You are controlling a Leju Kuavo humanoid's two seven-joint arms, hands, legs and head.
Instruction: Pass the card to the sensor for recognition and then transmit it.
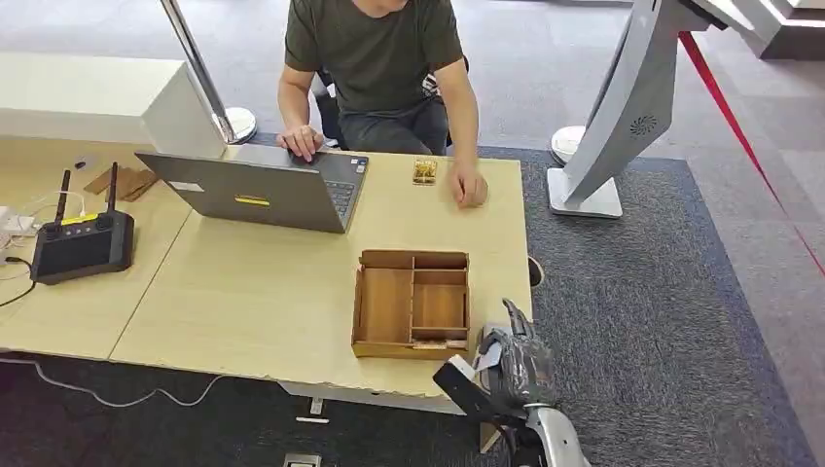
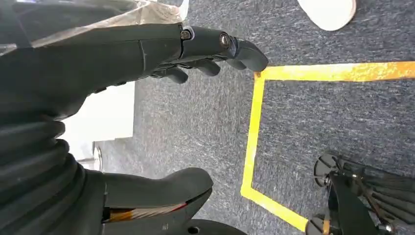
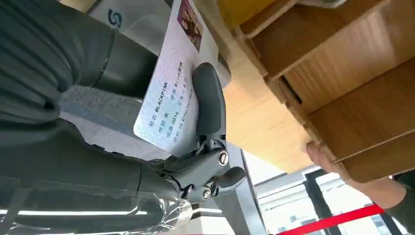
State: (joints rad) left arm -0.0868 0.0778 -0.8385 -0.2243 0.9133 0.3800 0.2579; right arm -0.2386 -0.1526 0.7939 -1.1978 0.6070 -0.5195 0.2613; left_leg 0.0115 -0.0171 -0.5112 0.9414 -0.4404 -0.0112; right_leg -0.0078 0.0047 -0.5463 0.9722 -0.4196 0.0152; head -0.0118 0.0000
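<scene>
Card in hand at the worktop's near right corner.
I had the right robot hand [image 3: 195, 132] pinching the pale printed plastic card [image 3: 169, 93] beside the wooden divided tray [image 1: 412, 304], ready for the sensor; the left robot hand [image 2: 161, 54] hung spread.

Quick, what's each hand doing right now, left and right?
Left hand: open, holding nothing, fingers apart above the carpet.
Right hand: holding the card, near the wooden tray.

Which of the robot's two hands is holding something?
The right hand. It pinches a printed card just off the table's near edge, beside the wooden tray. The left hand hangs over the carpet, fingers apart, holding nothing.
</scene>
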